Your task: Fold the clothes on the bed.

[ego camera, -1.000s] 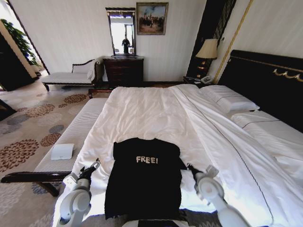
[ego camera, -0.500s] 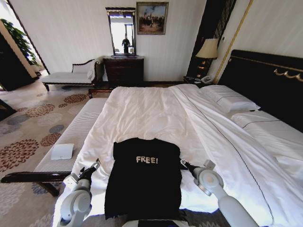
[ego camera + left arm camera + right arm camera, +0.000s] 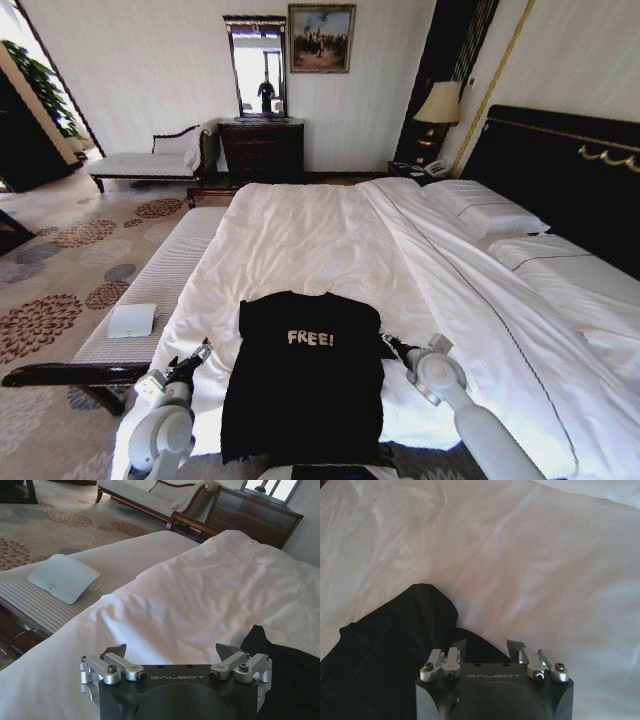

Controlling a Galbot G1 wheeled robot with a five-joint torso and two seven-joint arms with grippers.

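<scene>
White bedding covered the bed (image 3: 330, 240), where the black T-shirt (image 3: 305, 375) lay flat near its foot between the open, empty left gripper (image 3: 172, 655) and right gripper (image 3: 487, 647), which risked pinching duvet along with the sleeve.

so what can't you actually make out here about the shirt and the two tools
- T-shirt hem, head view: cut off near the bottom edge behind the robot's body.
- T-shirt right sleeve, right wrist view: partly covered by the right tool, so contact can't be judged.
- Left tool, left wrist view: its height above the bed is unclear.
- Pad marking: too small to read.
</scene>
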